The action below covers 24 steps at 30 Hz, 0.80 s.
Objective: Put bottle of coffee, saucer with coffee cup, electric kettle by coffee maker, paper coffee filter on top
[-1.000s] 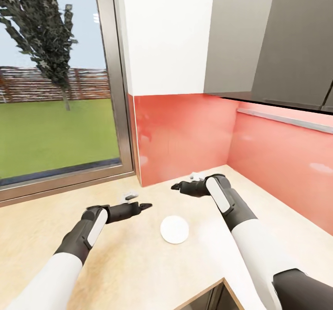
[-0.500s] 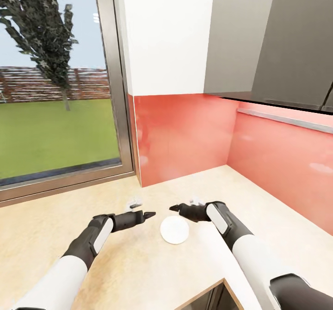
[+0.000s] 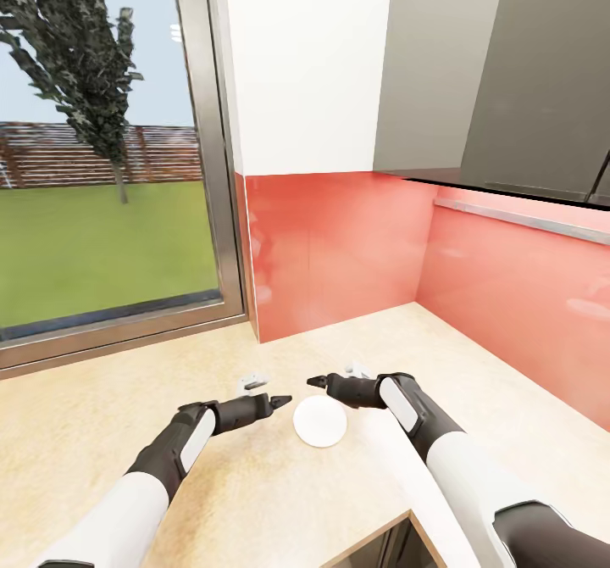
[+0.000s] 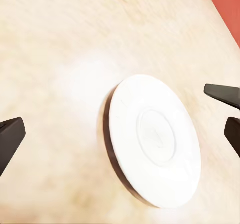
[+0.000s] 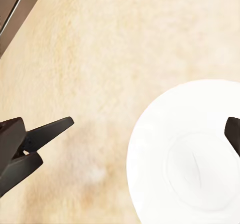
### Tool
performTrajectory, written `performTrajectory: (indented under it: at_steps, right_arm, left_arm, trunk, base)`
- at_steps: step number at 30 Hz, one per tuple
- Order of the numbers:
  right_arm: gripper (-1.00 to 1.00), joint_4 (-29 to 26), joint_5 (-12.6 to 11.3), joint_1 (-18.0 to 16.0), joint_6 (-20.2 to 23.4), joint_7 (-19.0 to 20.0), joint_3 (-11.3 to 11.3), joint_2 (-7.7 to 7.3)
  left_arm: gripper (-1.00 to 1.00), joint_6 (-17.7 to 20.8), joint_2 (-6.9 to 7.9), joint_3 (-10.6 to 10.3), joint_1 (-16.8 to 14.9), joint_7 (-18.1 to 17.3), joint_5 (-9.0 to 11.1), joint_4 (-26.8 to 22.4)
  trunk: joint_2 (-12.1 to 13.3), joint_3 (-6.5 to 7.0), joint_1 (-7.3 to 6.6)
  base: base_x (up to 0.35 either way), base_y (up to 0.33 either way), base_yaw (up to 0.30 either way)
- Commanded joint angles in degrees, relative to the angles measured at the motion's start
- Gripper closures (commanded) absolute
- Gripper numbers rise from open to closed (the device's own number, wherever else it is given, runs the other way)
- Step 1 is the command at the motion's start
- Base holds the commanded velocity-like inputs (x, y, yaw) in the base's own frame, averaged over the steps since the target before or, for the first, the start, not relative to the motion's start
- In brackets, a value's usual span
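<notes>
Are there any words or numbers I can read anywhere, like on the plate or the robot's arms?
None: no readable words or numbers.
The saucer is plain white with no print.
The countertop, red backsplash and cabinets carry no labels.
The left gripper and right gripper show no markings.

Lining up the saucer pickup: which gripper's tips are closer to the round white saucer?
The right gripper, just beyond the round white saucer's far rim; the left gripper sits slightly farther off its left side.
</notes>
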Motion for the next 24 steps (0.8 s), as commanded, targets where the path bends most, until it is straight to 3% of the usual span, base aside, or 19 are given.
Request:
performTrajectory:
  at_steps: [1, 24]
  right_arm:
    - [-1.00, 0.0, -0.1, -0.1, 0.2, 0.2, 0.1, -0.02]
    - [-1.00, 0.0, -0.3, -0.1, 0.2, 0.2, 0.1, -0.10]
  left_arm:
    - [-1.00, 0.4, 0.00, 0.0, 0.0, 0.1, 0.5, 0.0]
    - [-1.00, 0.5, 0.00, 0.0, 0.0, 0.0, 0.5, 0.0]
  trunk:
    - [-0.1, -0.13, 0.04]
    - [-0.1, -1.84, 0.04]
  base:
    - [0.000, 0.000, 0.000]
    - [0.000, 0.000, -0.010]
